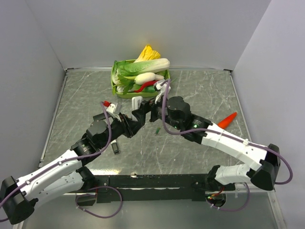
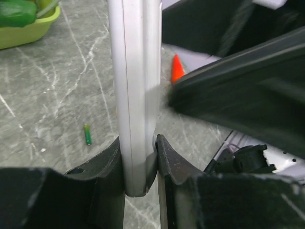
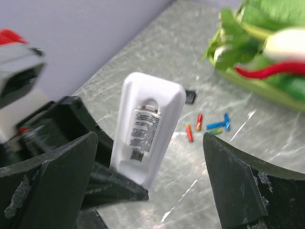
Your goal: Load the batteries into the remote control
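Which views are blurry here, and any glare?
Left wrist: the remote is fairly sharp, the dark right arm crossing it is smeared. Right wrist: the vegetables are blurred, the remote's label unreadable. Top external: sharp, evenly lit, faint sheen on the table.

Count proceeding: six batteries (image 3: pixel 198 122) and one white remote (image 3: pixel 147 129) are showing.
Five are lying clustered: two red, two blue, one green; a sixth, the green battery (image 1: pixel 157 130), is lying apart. One basket (image 1: pixel 116 91), one chilli (image 3: pixel 271 70) and one carrot (image 1: pixel 228 119) are also showing.
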Available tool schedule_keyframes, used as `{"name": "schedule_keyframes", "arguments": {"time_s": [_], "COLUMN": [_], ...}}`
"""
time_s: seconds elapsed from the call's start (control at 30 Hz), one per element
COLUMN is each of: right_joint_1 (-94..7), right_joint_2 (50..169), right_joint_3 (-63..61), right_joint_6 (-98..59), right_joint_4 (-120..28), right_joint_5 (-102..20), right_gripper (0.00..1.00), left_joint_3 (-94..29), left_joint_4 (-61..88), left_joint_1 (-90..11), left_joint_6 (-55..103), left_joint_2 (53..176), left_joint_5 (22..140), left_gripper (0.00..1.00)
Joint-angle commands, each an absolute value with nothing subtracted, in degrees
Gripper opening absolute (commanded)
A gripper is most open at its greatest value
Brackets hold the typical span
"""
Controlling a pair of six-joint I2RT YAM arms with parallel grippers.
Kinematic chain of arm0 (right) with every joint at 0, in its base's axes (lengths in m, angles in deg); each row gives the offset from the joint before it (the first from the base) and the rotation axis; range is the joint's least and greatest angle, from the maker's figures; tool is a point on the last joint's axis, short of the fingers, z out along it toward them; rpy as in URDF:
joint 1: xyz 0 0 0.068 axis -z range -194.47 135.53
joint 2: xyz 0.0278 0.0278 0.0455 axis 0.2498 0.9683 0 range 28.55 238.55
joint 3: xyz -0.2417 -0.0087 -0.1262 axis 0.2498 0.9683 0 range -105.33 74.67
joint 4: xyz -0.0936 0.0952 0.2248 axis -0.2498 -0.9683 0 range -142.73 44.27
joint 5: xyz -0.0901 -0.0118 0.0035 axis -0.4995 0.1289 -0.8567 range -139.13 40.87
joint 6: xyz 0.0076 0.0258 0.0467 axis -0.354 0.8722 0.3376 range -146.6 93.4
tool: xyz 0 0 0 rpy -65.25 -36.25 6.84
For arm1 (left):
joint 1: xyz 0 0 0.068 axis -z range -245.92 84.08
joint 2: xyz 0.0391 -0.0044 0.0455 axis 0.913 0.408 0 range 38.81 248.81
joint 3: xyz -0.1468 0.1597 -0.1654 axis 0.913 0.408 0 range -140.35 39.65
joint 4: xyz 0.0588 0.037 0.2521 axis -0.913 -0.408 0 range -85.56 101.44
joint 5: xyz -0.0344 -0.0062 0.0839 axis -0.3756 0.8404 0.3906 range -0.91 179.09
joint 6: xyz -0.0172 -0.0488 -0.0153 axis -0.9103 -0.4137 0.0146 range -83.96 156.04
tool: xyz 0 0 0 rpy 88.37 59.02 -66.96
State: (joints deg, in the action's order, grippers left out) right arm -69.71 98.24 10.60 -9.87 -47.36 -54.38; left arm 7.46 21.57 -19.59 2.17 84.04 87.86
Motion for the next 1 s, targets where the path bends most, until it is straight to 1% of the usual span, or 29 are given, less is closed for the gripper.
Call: {"name": "schedule_keyframes", "arguments": {"time_s": [0.0, 0.07, 0.17, 0.23, 0.27, 0.33, 0.37, 0.4, 0.43, 0.47, 0.5, 0.53, 0.57, 0.6, 0.63, 0.67, 0.7, 0.73, 0.8, 0.83, 0.9, 0.93, 0.97], "right_joint_1": [-69.93, -70.01, -69.93, -69.93, -70.01, -70.19, -70.10, -70.10, -70.10, -70.10, -70.01, -70.01, -69.93, -69.93, -69.58, -69.14, -68.61, -67.56, -66.15, -65.71, -64.57, -64.30, -64.13], "right_joint_2": [100.44, 100.79, 101.14, 101.67, 101.93, 102.28, 102.29, 101.94, 101.67, 101.41, 100.71, 100.44, 100.09, 99.31, 98.86, 98.51, 97.55, 97.10, 95.62, 95.26, 93.68, 93.24, 92.80], "right_joint_3": [8.23, 8.58, 9.10, 9.19, 9.28, 9.45, 9.72, 10.42, 10.86, 11.65, 12.00, 12.27, 12.79, 13.14, 13.50, 14.46, 15.07, 15.52, 17.18, 17.63, 19.21, 19.73, 20.61], "right_joint_6": [-2.87, -2.96, -3.05, -3.14, -3.57, -4.28, -4.97, -5.33, -6.64, -7.26, -8.05, -9.88, -10.95, -12.00, -13.67, -14.47, -15.17, -15.79, -16.84, -18.50, -21.23, -24.46, -25.89], "right_joint_4": [-46.96, -46.52, -46.52, -46.87, -46.87, -46.87, -46.70, -46.44, -46.00, -45.99, -45.99, -45.99, -45.99, -45.99, -45.99, -45.99, -44.52, -44.50, -44.06, -44.15, -43.71, -43.71, -43.88], "right_joint_5": [-56.16, -55.19, -52.91, -50.63, -49.92, -49.48, -47.65, -47.28, -46.85, -46.14, -46.14, -46.14, -46.14, -46.31, -46.49, -46.32, -45.36, -45.17, -43.25, -42.98, -41.58, -40.61, -40.17], "right_gripper": [0.98, 0.96, 0.90, 0.84, 0.77, 0.68, 0.59, 0.53, 0.48, 0.39, 0.33, 0.28, 0.19, 0.13, 0.08, 0.00, 0.00, 0.00, 0.00, 0.00, 0.00, 0.00, 0.00], "left_joint_3": [8.00, 8.27, 8.44, 8.97, 9.06, 9.06, 8.89, 8.71, 8.62, 8.62, 8.62, 8.62, 8.62, 8.62, 8.62, 8.71, 8.71, 8.80, 8.53, 8.45, 8.27, 8.27, 8.10], "left_joint_4": [29.28, 29.64, 29.90, 30.60, 30.78, 30.87, 30.61, 30.34, 29.82, 29.55, 29.29, 29.02, 28.85, 28.67, 28.67, 28.67, 28.67, 28.67, 28.49, 28.23, 27.53, 27.35, 27.09], "left_joint_1": [-19.34, -19.34, -19.34, -19.34, -19.34, -19.34, -19.34, -19.34, -19.34, -19.34, -19.34, -19.34, -19.34, -19.34, -19.34, -19.34, -19.34, -19.42, -19.60, -19.95, -20.56, -21.70, -22.58], "left_joint_6": [-0.43, -0.96, -1.57, -2.28, -2.45, -2.54, -2.45, -2.37, -2.37, -2.37, -2.28, -2.19, -2.02, -1.84, -1.84, -1.84, -1.58, -1.40, -0.79, -0.70, -0.87, -1.05, -1.83], "left_joint_2": [84.60, 84.69, 84.60, 84.51, 84.60, 84.68, 84.86, 84.95, 84.95, 84.78, 84.69, 84.51, 84.25, 83.99, 83.90, 83.46, 83.19, 83.02, 82.40, 82.40, 81.53, 81.00, 80.21], "left_joint_5": [85.75, 86.10, 87.41, 88.03, 88.30, 88.48, 88.39, 88.13, 88.04, 87.77, 87.42, 87.25, 86.90, 86.20, 85.76, 85.40, 84.62, 84.26, 83.03, 81.46, 79.96, 78.64, 78.02], "left_gripper": [0.01, 0.01, 0.01, 0.01, 0.02, 0.04, 0.05, 0.06, 0.09, 0.10, 0.12, 0.16, 0.20, 0.23, 0.33, 0.37, 0.41, 0.47, 0.54, 0.61, 0.67, 0.73, 0.75]}}
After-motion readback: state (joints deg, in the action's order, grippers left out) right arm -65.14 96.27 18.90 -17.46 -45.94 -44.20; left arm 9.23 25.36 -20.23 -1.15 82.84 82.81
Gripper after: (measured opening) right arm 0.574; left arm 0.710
